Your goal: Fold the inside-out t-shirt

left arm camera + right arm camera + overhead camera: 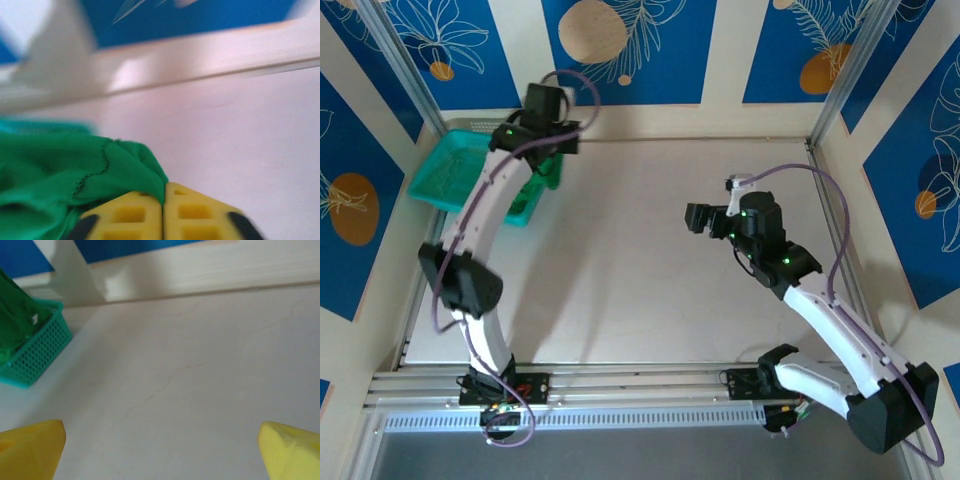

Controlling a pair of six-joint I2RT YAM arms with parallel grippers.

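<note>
yellow fingertips of the left tool (162,220) sit closest to the left wrist lens, pressed flat against each other with only a thin seam between them. a fold of the inside-out t-shirt (60,170) runs down into that seam, so the tool is clenched on the bright green cloth. the cloth bunches up to the left of the fingertips, wrinkled, with a line of stitching (95,170) curving across it. beyond it lies the pale surface (240,140), and further back a blurred blue and cream wall (200,20).

from the overhead view the left tool (548,165) reaches to the far left corner of the surface (640,290). it is at the right edge of a teal mesh basket (445,180), where the green t-shirt (554,172) shows just beside the basket wall.

the right tool (698,217) hangs over the middle right of the surface, well apart from the basket and pointing toward it. in its own wrist view the right tool (160,450) is released, its two yellow tips standing wide at the bottom corners with nothing between them but bare surface (200,365). at the left edge of that view the basket (40,352) holds the green t-shirt (15,325), which rises above the rim and carries a small pale label (34,319).
</note>
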